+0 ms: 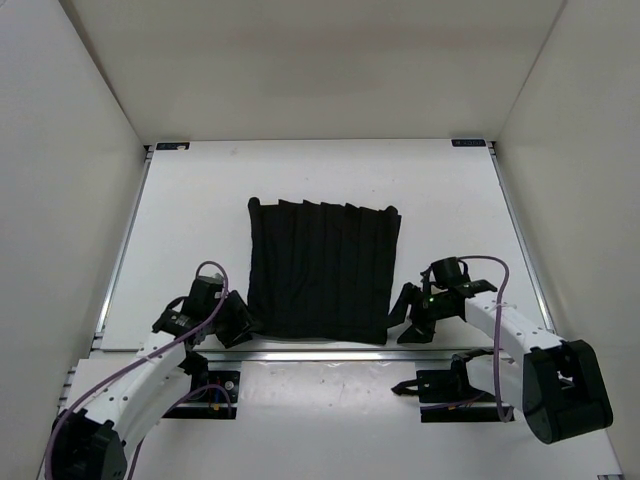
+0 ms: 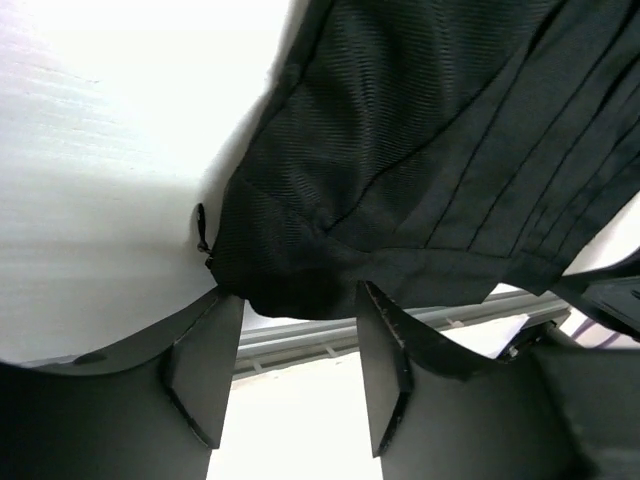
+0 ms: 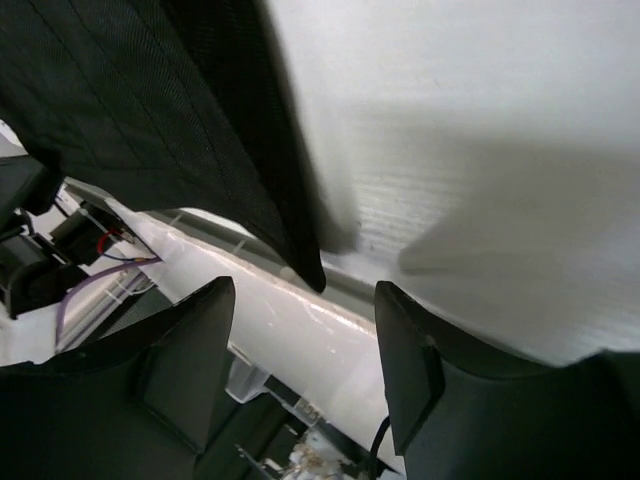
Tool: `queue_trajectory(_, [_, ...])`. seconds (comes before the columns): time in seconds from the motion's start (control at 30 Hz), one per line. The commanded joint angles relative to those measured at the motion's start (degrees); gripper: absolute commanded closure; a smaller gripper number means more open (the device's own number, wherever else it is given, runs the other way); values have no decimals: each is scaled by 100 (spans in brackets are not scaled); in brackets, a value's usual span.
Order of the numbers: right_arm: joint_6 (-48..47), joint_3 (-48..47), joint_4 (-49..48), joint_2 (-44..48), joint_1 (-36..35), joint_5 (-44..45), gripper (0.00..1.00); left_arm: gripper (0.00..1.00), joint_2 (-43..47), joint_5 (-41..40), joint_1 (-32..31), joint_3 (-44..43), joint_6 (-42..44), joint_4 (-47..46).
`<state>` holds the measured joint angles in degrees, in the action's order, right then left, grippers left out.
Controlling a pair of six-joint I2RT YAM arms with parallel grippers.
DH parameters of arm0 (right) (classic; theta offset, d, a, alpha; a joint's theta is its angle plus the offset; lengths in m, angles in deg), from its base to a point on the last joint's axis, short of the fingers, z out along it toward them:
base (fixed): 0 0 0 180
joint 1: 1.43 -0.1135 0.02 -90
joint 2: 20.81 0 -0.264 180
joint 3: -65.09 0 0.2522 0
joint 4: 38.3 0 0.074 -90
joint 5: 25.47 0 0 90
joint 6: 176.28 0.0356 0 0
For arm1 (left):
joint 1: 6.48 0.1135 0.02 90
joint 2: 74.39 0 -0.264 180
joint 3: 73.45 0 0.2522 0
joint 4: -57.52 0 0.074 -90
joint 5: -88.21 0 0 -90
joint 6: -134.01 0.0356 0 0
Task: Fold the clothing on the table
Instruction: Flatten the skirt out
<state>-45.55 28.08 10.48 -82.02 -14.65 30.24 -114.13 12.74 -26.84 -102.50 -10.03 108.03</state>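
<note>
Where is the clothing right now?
In the top view, the clothing lies flat on the table by its near edge, corners beside the left tool and right tool.

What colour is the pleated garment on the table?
The garment is black, clearest in the top view.

The left arm (image 1: 150, 375) and right arm (image 1: 505, 325) are showing white shells broken up by black joint housings. A purple cable (image 1: 212, 268) is looping off the left one, and a second purple cable (image 1: 497, 370) off the right. The left pincer (image 1: 238, 322) and right pincer (image 1: 408, 318) are wearing matte black, wedge-shaped fingers (image 2: 200, 370) with pale scuffed edges.
</note>
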Motion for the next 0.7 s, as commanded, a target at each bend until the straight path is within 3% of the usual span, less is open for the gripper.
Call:
queue_trajectory(0.0, [181, 161, -565, -92, -234, 141, 45, 39, -15, 68, -3, 105, -62, -185])
queue_trajectory(0.07, [225, 197, -751, -285, -339, 211, 50, 41, -147, -54, -81, 88, -63, -300])
queue_trajectory(0.2, [277, 57, -936, -629, -673, 317, 52, 48, -498, -546, -91, -245, 112, -230])
queue_trajectory(0.33, [435, -22, -1182, -883, -990, 405, 60, 62, -885, -1108, -231, -606, 245, -2])
queue_trajectory(0.37, [427, -74, -1243, -971, -999, 440, 71, 75, -903, -1153, -249, -685, 280, -28])
queue_trajectory(0.43, [375, -154, -1279, -1077, -886, 466, 95, 91, -947, -1294, -223, -800, 341, -71])
queue_trajectory(0.47, [296, -293, -1201, -1138, -789, 492, 100, 100, -965, -1259, -171, -861, 411, -124])
queue_trajectory(0.67, [-512, -1138, -524, -1279, 159, 326, 100, 100, -1728, -1303, -433, -1696, 763, -247])
